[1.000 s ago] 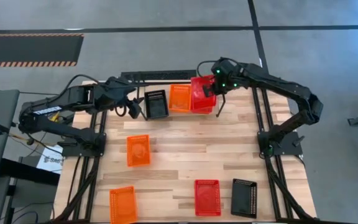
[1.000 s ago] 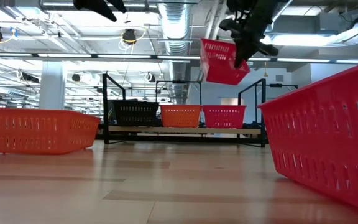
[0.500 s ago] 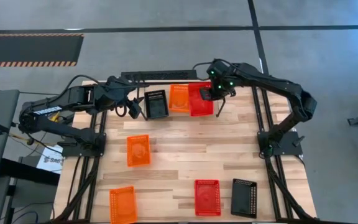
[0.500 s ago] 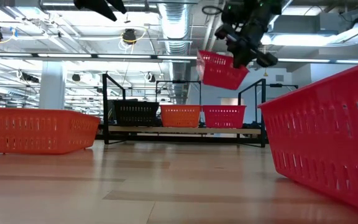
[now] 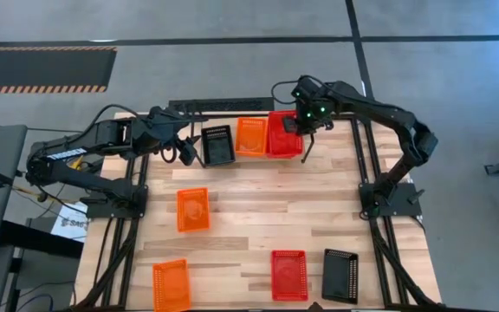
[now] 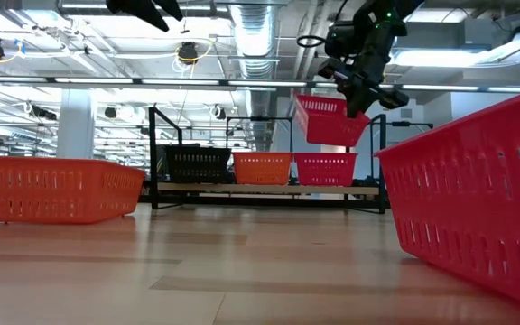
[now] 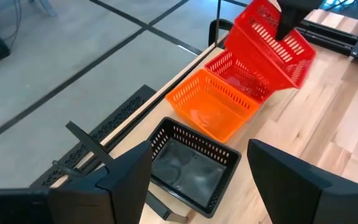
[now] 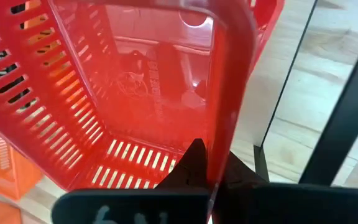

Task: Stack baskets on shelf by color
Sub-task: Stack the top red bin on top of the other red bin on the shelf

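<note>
My right gripper [image 5: 304, 124] is shut on a red basket [image 5: 282, 134], held in the air over another red basket [image 6: 325, 169] that sits in the right end of the black wire shelf [image 6: 260, 188]. An orange basket [image 5: 250, 136] sits in the shelf's middle and a black basket [image 5: 217, 145] at its left. My left gripper [image 5: 183, 149] is open and hovers high, just left of the black basket [image 7: 194, 165]; it touches nothing. My right gripper pinches the rim of the held basket's right-hand side wall [image 8: 225, 106] between its two fingers, which lie across the rim. It comes from above and the table's right, slanting down. The basket is lifted clear and tilted, hanging just over the red basket on the shelf.
On the table lie an orange basket [image 5: 192, 209] at mid-left, another orange one [image 5: 171, 284] at the near left, a red one [image 5: 289, 275] and a black one [image 5: 340, 275] at the near edge. Black rail frames [image 5: 366, 165] run along both table sides.
My right gripper has come down toward the shelf, carrying the red basket with it. The basket has dropped from well above the shelf to just over the red basket there and has tipped closer to level.
</note>
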You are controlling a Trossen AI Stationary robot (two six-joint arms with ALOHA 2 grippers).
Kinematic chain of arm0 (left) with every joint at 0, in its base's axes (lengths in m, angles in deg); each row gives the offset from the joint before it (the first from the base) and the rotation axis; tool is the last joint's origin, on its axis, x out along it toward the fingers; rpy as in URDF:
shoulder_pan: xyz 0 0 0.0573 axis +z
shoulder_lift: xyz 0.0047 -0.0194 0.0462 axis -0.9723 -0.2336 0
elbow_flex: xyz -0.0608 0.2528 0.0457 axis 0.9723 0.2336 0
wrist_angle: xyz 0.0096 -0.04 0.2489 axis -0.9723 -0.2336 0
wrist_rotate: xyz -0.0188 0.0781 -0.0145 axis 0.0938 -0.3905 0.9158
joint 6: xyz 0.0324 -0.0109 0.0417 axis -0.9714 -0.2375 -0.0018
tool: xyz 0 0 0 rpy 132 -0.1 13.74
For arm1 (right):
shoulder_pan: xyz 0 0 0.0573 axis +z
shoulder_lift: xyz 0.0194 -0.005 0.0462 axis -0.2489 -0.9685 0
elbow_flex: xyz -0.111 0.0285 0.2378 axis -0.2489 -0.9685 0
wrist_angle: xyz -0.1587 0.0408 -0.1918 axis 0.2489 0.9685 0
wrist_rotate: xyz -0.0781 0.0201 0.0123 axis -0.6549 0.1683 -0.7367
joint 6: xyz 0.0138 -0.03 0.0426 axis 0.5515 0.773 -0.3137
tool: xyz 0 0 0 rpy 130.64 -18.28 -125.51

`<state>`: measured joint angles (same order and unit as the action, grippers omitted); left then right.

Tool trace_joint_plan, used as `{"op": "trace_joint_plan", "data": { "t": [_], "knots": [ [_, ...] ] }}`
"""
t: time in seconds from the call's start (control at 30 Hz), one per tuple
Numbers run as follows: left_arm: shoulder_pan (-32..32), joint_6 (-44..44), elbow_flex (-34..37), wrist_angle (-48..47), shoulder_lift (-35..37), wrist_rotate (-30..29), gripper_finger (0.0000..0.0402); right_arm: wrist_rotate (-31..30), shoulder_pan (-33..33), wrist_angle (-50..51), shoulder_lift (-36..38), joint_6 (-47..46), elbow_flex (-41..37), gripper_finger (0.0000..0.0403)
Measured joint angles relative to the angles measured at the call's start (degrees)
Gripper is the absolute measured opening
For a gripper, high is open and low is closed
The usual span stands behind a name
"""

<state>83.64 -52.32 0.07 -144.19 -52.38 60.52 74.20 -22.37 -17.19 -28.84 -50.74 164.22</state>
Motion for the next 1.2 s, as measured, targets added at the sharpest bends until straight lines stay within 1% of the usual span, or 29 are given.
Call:
{"op": "trace_joint_plan", "data": {
  "t": [0.27,0.53,0.73,0.83,1.0,1.1,1.2],
  "knots": [
    [0.0,0.8,0.0,0.2,0.0,-0.1,0.0251,0.1,-2.3,-0.3,0.0,-2.6,0.0,0.0001],
    [0.0,0.8,0.0,0.2,0.0,-0.1,0.0251,4.3,-2.6,-0.7,0.0,-3.0,-1.8,0.0001],
    [0.0,0.8,0.0,0.2,0.0,-0.1,0.0251,5.0,-3.3,-0.9,0.0,-2.7,-2.6,0.0001],
    [0.0,0.8,0.0,0.2,0.0,-0.1,0.0251,8.2,-4.4,-1.4,0.0,-2.6,-2.6,0.0001],
    [0.0,0.8,0.0,0.2,0.0,-0.1,0.0251,11.3,-5.7,-3.4,-1.1,-2.3,-2.7,0.0001],
    [0.0,0.8,0.0,0.2,0.0,-0.2,0.0251,13.8,-6.0,-3.8,-2.7,-1.4,-2.6,0.0001],
    [0.0,0.8,0.0,0.2,0.0,-0.2,0.0251,14.8,-6.2,-3.7,-4.5,-0.4,-2.7,0.0001]
  ]
}}
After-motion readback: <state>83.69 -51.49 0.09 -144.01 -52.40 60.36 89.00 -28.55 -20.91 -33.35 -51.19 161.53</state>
